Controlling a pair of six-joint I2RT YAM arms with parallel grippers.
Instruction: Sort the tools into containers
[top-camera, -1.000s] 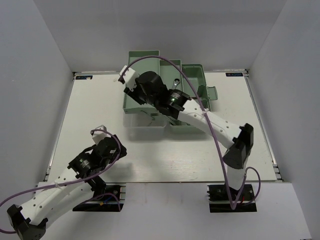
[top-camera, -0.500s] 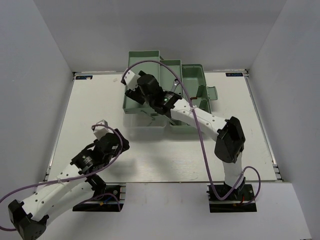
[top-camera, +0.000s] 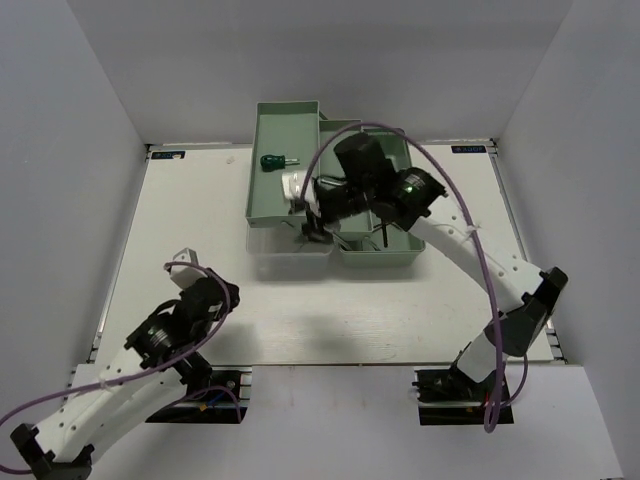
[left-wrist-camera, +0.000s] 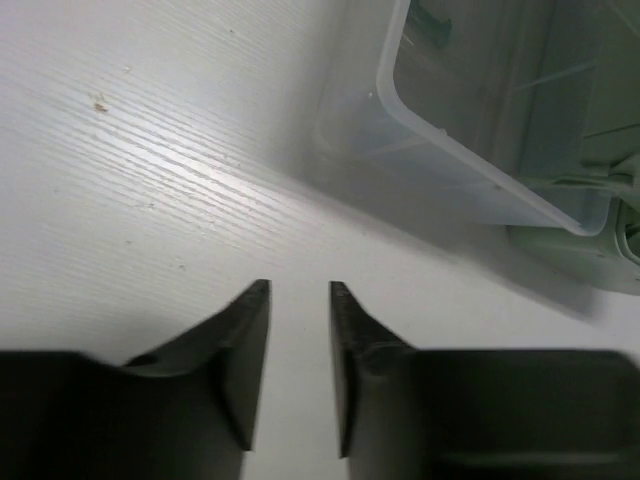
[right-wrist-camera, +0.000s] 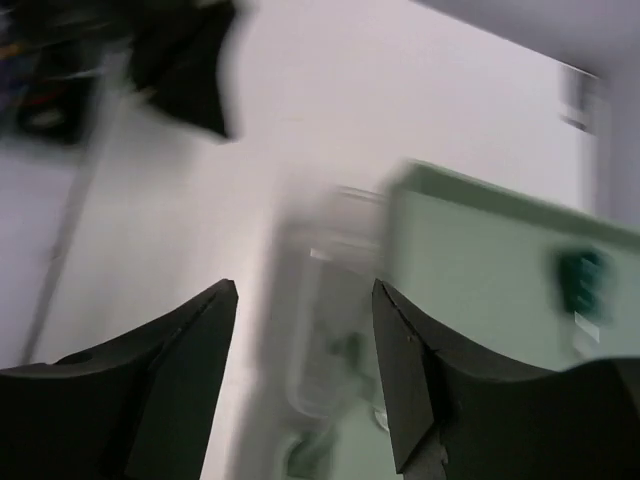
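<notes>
Right gripper (right-wrist-camera: 305, 285) has swung away; screwdriver (top-camera: 272, 161) lies across tray (top-camera: 285, 130), tip right.

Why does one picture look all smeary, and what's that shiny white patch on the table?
Right wrist view: smeared by motion blur, so the toolbox and the green screwdriver look streaky. Left wrist view: sharp; the shiny patch is light glaring off the table, and the clear bin casts a soft shadow beside it. Top view: crisp and evenly lit, with only faint soft shadows.
</notes>
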